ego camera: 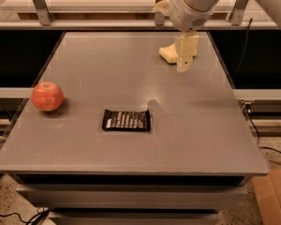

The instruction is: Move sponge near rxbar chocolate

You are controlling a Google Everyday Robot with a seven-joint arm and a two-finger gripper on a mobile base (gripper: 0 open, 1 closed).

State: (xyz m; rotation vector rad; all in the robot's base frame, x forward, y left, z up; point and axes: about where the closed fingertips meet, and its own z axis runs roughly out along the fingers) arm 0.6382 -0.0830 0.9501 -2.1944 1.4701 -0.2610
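The gripper (183, 64) hangs pointing down over the far right part of the table (210, 139), and from this angle it cannot be told whether it is spread or pressed together. The sponge (167, 54) lies on the tabletop just behind the gripper and slightly to its left in the camera view. The gripper partly covers it, so its long axis and any contact are hard to judge. The rxbar chocolate (126, 120) lies well apart from the gripper, nearer the camera and leftward, long axis across the table, with an apple (47, 96) farther left.
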